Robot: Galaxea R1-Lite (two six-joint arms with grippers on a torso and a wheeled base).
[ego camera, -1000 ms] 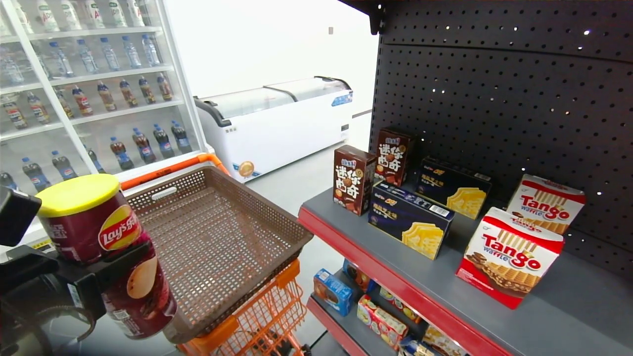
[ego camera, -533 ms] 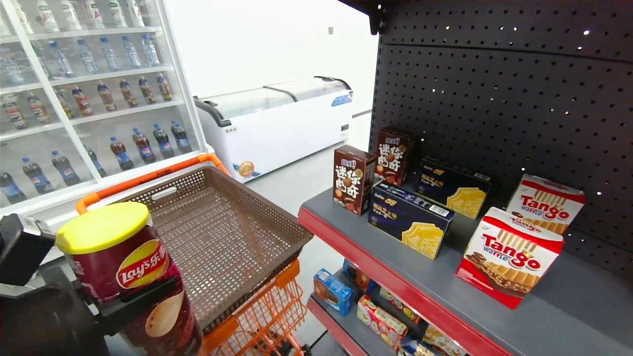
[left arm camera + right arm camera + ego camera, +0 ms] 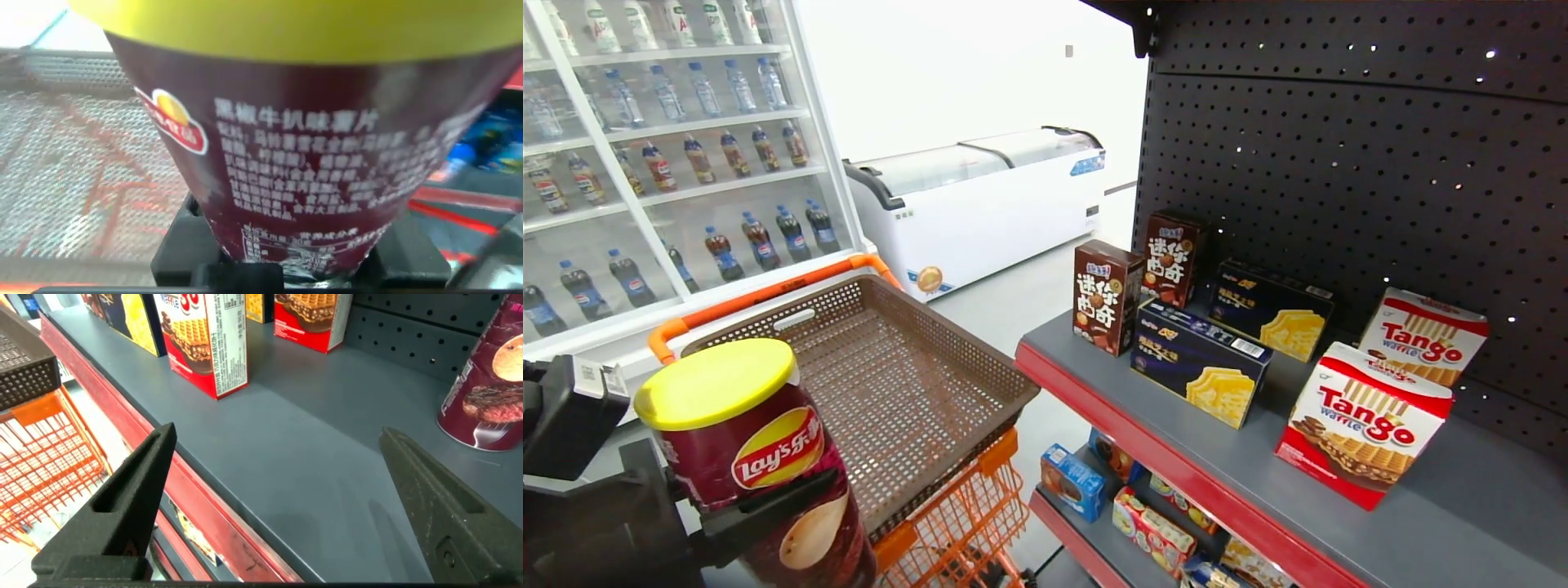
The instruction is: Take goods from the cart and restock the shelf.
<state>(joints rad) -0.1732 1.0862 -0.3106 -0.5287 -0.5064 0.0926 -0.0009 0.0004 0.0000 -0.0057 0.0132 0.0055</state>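
A maroon chips can (image 3: 760, 465) with a yellow lid stands upright in my left gripper (image 3: 698, 510), which is shut on it at the lower left, by the near corner of the brown cart basket (image 3: 882, 384). In the left wrist view the can (image 3: 310, 155) is clamped between black fingers (image 3: 184, 245). My right gripper (image 3: 278, 490) stands open, with nothing between its fingers, above the grey shelf (image 3: 310, 465). On that shelf a second maroon chips can (image 3: 490, 384) rests by the pegboard.
The grey shelf (image 3: 1111, 392) with its red front edge holds brown boxes (image 3: 1107, 294), dark blue boxes (image 3: 1201, 359) and red-and-white wafer boxes (image 3: 1368, 420). The orange cart frame (image 3: 964, 523) sits under the basket. A lower shelf (image 3: 1143, 531) holds more packets. Drink fridge and freezer stand behind.
My left gripper has carried the chips can to the right and a little downward, toward the basket's near corner. The shelf goods have not moved.
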